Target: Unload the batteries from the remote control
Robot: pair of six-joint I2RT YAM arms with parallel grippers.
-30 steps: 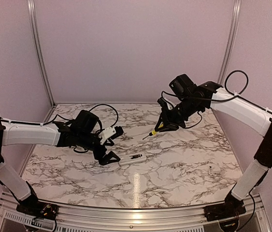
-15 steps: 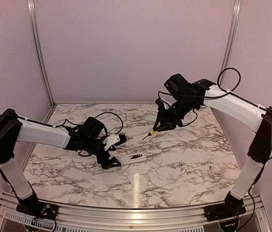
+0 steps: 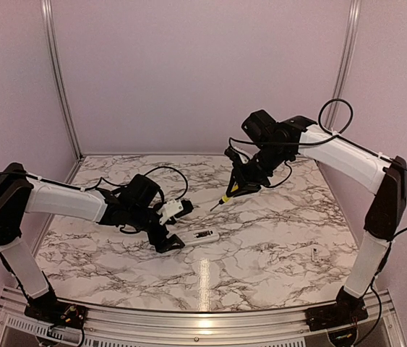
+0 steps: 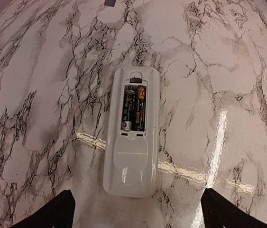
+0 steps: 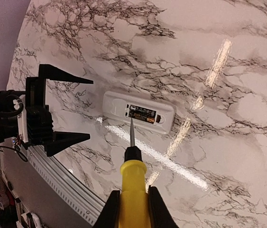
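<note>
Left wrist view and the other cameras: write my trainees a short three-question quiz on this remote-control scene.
1. True or false: the two dark cylindrical batteries lie inside the open compartment of the flat white plastic remote control.
2. Which holds the yellow-handled screwdriver: A the left end effector, or B the right end effector?
3. Fill in: the left end effector's jaws stand ____.
Key: 1 true; 2 B; 3 open.

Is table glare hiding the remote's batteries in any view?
Left wrist: a glare band flanks the remote control below the batteries, which look sharp. Right wrist: streaks pass beside it. Top external: one streak on the table short of it; batteries too small.
</note>
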